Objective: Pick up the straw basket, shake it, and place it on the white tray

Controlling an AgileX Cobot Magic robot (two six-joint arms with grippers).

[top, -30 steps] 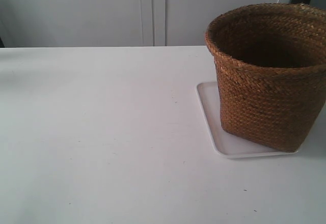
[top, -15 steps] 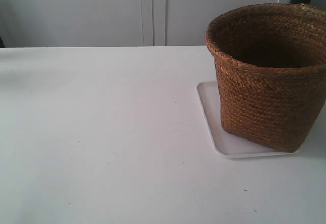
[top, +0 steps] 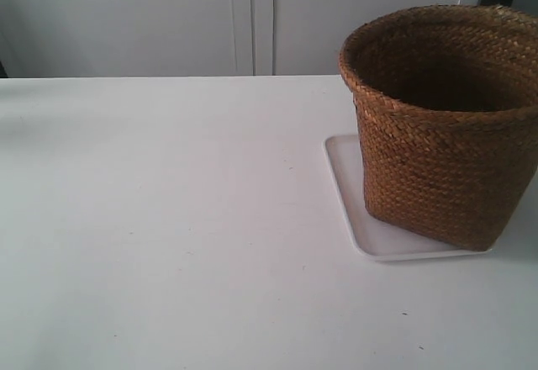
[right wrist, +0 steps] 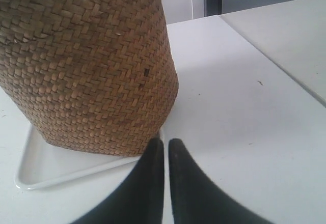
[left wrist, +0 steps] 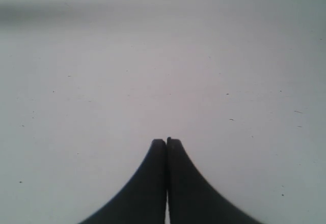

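The straw basket (top: 441, 126) stands upright on the white tray (top: 345, 193) at the exterior view's right, its dark inside showing. No arm shows in the exterior view. In the right wrist view the basket (right wrist: 86, 66) rests on the tray (right wrist: 46, 168), and my right gripper (right wrist: 166, 142) sits shut just outside the tray's corner, close to the basket's base, holding nothing. My left gripper (left wrist: 166, 141) is shut over bare white table, with no task object in its view.
The white table (top: 168, 219) stretches across the exterior view's left and middle. Grey cabinet doors (top: 252, 17) stand behind it. In the right wrist view a second white tabletop (right wrist: 285, 35) lies beyond a seam.
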